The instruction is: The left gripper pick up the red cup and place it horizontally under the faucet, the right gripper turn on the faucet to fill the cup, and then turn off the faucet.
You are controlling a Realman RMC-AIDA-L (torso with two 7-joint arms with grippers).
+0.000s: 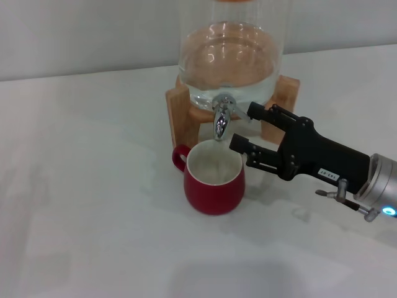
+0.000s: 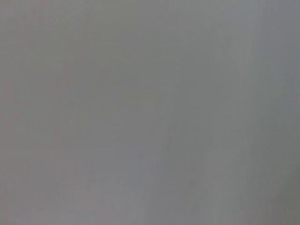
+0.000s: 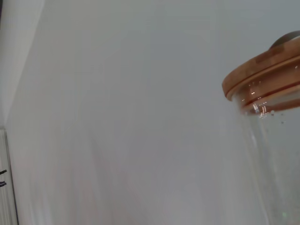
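Red cup [image 1: 214, 183] upright on the white table [image 1: 87, 186], handle toward the robot's left, mouth directly below the faucet [image 1: 221, 118] spout. Glass dispenser [image 1: 232, 56] on wooden stand [image 1: 180, 112] behind. Right end effector [image 1: 243, 129] just right of the faucet, fingers spread apart, gripping nothing. Left end effector not visible.

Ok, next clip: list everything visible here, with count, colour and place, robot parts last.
Red cup: one, dark red with white inside, upright on the table directly below the faucet, handle toward the robot's left.
Faucet: one, chrome, at the dispenser's front.
Glass dispenser: one, clear, holding water, on the stand; wooden lid.
Wooden stand: one, light wood, behind the cup.
Table: one, white.
Right hand: one, black, fingers spread, just right of the faucet.
Left hand: not in view.
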